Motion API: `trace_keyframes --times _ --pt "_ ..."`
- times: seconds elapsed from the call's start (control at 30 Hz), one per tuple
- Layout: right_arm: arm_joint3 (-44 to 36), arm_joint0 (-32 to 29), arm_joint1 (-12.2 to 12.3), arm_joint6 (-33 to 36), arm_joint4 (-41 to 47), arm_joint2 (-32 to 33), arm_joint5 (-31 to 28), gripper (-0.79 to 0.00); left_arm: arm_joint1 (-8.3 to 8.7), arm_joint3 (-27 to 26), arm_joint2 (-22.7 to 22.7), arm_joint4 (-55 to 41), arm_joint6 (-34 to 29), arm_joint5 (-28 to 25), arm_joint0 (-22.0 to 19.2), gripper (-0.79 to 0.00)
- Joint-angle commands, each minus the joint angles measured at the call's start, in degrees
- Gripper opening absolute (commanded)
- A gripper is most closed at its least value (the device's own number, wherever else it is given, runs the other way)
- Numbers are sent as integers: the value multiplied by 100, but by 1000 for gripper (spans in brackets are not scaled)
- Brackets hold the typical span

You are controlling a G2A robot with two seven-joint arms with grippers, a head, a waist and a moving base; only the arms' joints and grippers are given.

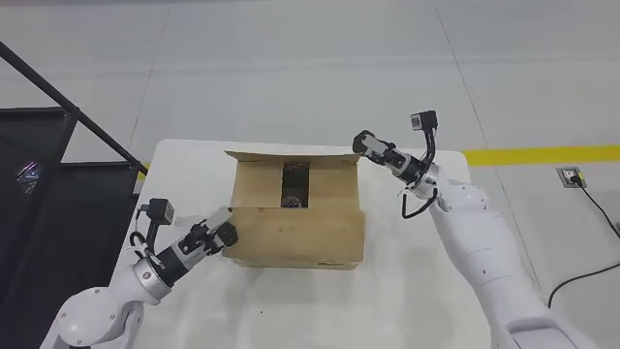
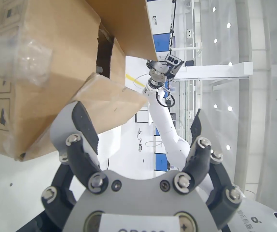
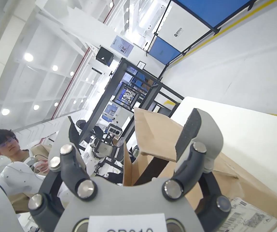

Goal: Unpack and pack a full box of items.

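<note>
L pincer (image 2: pixel 139 113) spread at box (image 1: pixel 300 221) near corner; R pincer (image 3: pixel 132 121) spread at far corner

Cardboard box (image 1: pixel 295 215): matt brown corrugated board, with raw fibrous flap edges and scuffed print. Clear glossy tape (image 2: pixel 20 59), crinkled, on the box face near the left fingers (image 2: pixel 85 124); their pads are matt black rubber, their backs smooth pale-grey plastic. Right fingers (image 3: pixel 188 134): coarse grainy black pad, smooth grey shell. Screws (image 3: pixel 85 188) at the finger bases are shiny metal. Paper shipping label (image 3: pixel 249 216) on the box is matt. Bench (image 1: pixel 407 291) is smooth matt white.
</note>
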Motion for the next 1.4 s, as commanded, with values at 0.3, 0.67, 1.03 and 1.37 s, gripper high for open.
trace_keyframes --times 0.3,0.67,1.03,1.37 --pt "-1128 -298 529 942 78 -290 944 0 -45 175 342 137 317 -190 -206 0" --pt "-2134 -518 617 335 -819 -521 3384 0 -117 346 814 510 851 -113 -554 0" --pt "-3138 -926 660 274 -1052 -665 4140 0 -196 410 1151 925 1511 155 -780 0" --pt "-3822 -1466 749 355 -1252 -674 4163 0 -233 447 1241 1238 1772 54 -802 0"
